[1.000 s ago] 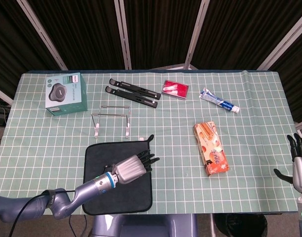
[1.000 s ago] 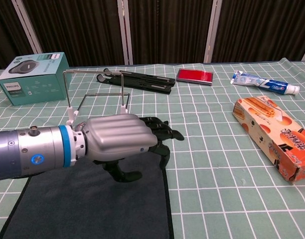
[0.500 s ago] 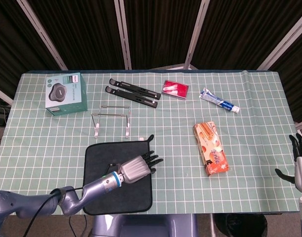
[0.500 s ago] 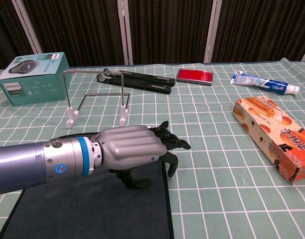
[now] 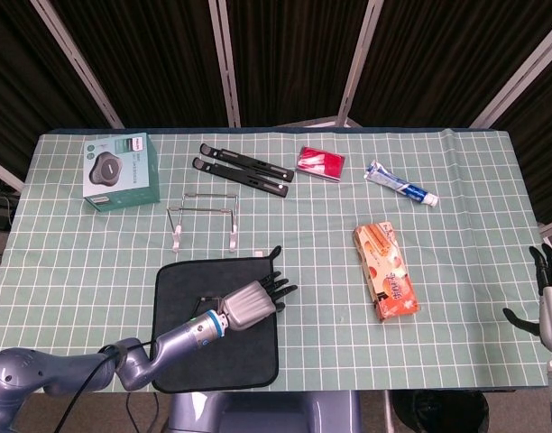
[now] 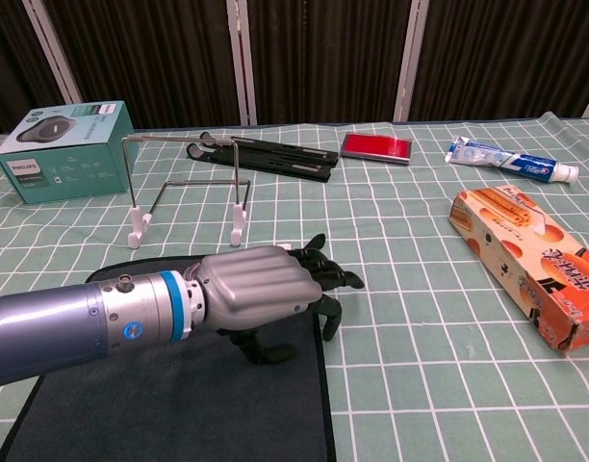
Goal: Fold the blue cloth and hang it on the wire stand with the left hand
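nearby: wire stand [image 5: 177, 231] behind cloth [image 5: 181, 347], teal box [image 5: 120, 171] beyond.

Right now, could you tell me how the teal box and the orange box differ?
The teal box sits at the far left, beside the wire stand; the orange box lies right of centre. The teal one is squarish, the orange one long and narrow. Both rest on the checked tablecloth.

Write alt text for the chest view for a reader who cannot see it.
The left hand reaches over the right edge of a dark cloth lying flat on a green checked table. Behind it stands an empty wire stand, with a teal box at far left and an orange box and a toothpaste tube at right.
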